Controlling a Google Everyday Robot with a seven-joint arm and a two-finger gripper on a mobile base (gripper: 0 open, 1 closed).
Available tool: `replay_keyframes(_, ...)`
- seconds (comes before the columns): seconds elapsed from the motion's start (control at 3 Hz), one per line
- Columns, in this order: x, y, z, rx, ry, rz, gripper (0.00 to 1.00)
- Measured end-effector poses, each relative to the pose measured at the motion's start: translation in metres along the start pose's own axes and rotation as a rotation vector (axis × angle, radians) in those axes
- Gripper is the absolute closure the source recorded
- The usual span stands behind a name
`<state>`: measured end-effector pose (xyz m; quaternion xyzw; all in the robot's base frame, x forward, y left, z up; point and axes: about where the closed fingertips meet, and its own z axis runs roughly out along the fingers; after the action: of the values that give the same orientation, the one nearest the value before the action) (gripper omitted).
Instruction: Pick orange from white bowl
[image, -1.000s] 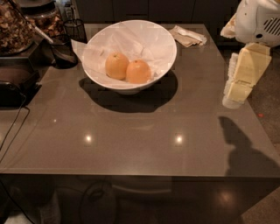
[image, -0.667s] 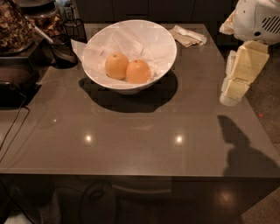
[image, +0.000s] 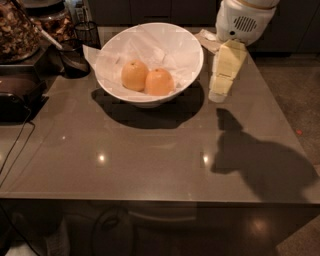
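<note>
Beside the bowl (image: 193, 46), on its right in view, my end effector (image: 220, 86) hangs over the surface (image: 150, 160); its fingers are apart. Orange (image: 160, 82) sits inside the bowl, leftward of it, touching 1 paler fruit (image: 134, 75).

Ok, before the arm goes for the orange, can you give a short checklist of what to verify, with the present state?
1. Orange visible and uncovered in the white bowl: ok.
2. Orange apart from the paler fruit: not ok, they seem to touch.
3. Gripper above the orange: not ok, it is right of the bowl, outside the rim.
4. Bowl upright on the table: ok.
</note>
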<state>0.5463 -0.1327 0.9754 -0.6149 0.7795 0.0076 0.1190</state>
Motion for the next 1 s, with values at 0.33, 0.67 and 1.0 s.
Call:
replay_keyframes(0.33, -0.009, -0.008, 0.001, 0.03, -0.026, -0.004, 0.0)
replay_keyframes(0.67, -0.013, -0.017, 0.0, 0.05, -0.056, 0.014, 0.0)
replay_keyframes(1.0, -0.074, -0.053, 0.008, 0.037, -0.085, -0.03, 0.0)
